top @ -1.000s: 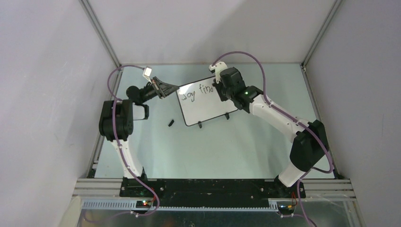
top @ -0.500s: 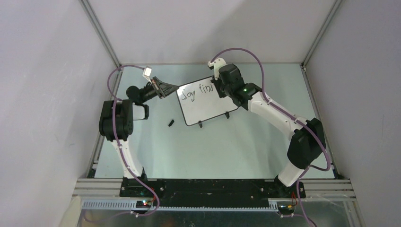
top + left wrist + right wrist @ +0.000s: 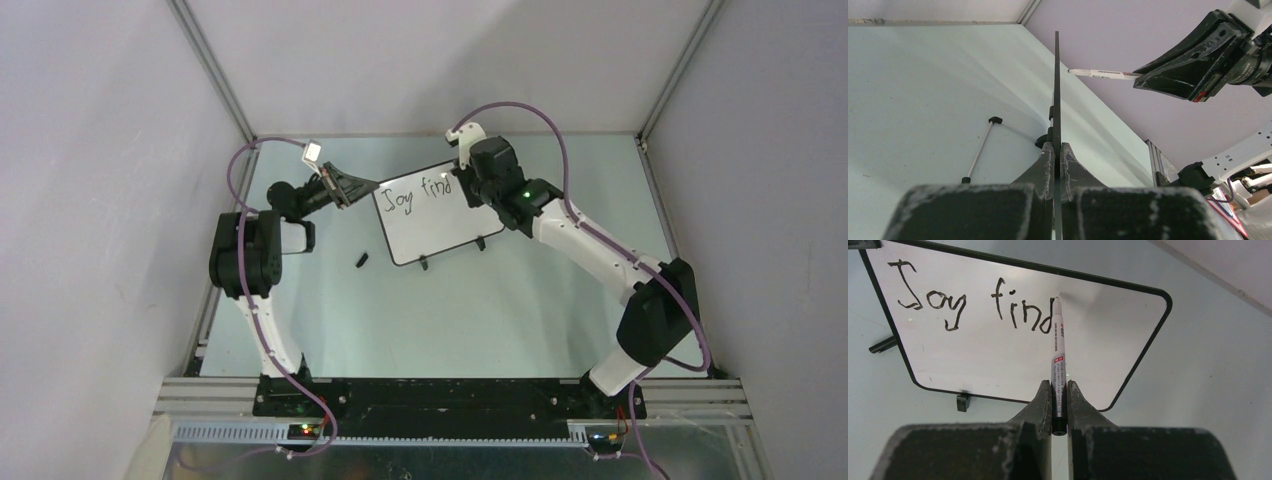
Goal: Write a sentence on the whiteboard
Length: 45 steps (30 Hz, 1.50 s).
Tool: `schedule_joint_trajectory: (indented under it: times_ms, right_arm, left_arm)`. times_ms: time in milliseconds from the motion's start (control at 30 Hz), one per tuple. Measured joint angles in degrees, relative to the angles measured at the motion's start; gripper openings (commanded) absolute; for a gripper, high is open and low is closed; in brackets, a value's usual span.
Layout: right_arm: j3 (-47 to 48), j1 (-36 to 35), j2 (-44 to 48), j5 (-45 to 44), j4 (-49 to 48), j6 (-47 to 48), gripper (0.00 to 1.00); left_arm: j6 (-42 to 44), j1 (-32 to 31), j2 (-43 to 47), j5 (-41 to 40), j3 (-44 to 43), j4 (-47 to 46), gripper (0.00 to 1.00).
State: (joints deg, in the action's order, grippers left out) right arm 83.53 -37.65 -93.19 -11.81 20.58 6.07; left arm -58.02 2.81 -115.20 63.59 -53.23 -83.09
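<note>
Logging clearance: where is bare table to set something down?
Bare table between the whiteboard and the arm bases. Crowded at the whiteboard: left jaws clamp its edge, right jaws hold the marker to it.

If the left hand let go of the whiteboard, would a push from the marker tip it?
Probably: the whiteboard is thin edge-on and stands on small feet, so it is likely light and tippy. It looks stiff: its face and frame show no bowing near the marker. The left hand, shut on its edge, likely supplies the steadiness.

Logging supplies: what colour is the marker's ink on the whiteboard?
Black writing, clearest in the right wrist view.
</note>
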Motion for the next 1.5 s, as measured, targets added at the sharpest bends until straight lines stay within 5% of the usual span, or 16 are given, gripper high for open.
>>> schedule_joint_trajectory:
  times_ms: [1500]
  right_arm:
    - [-5.95, 1.42, 2.64, -0.87, -2.27, -2.03, 0.00]
  left_arm:
    - [0.02, 0.00, 0.00, 0.02, 0.00, 0.00, 0.00]
